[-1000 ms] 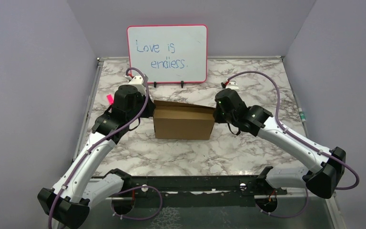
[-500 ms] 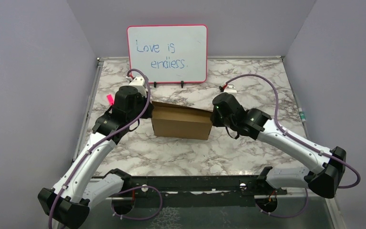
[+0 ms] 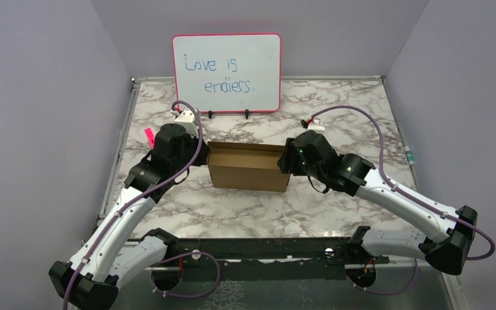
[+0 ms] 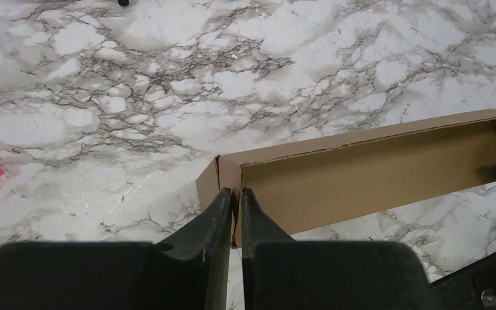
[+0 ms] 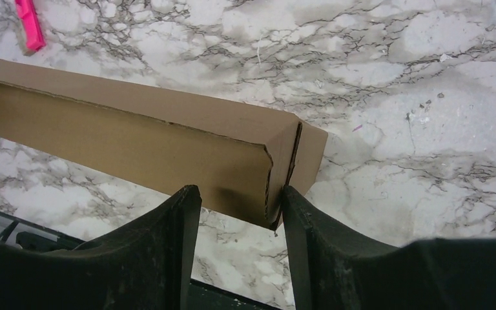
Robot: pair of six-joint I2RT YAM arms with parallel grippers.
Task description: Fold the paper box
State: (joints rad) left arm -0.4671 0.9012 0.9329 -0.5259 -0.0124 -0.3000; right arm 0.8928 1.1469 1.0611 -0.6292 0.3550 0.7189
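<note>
The table (image 3: 336,103) holds what it held a second ago. The box (image 3: 248,169) sits at its middle, in front of the whiteboard (image 3: 226,71) and between my two arms. Its pose has changed. Half a second ago its top outline ran skewed, with the back edge slanting down toward my right. Now it stands square and flat on the marble with its open top up, and its walls look upright in both wrist views.

My right arm has pulled back a little along the table, and my left has barely shifted.

My left gripper (image 4: 236,194) is as it was, pinched narrow on the box's left end wall with the cardboard clamped between the fingers. My right gripper (image 5: 240,192) is what changed most. A second ago it was closed at the right end. Now its jaws stand well apart, straddling the doubled right end wall without squeezing it.

I take it the right wall has been folded and let go, and it seems to stay up by itself. The box is open-topped, so I judge the folding unfinished.
</note>
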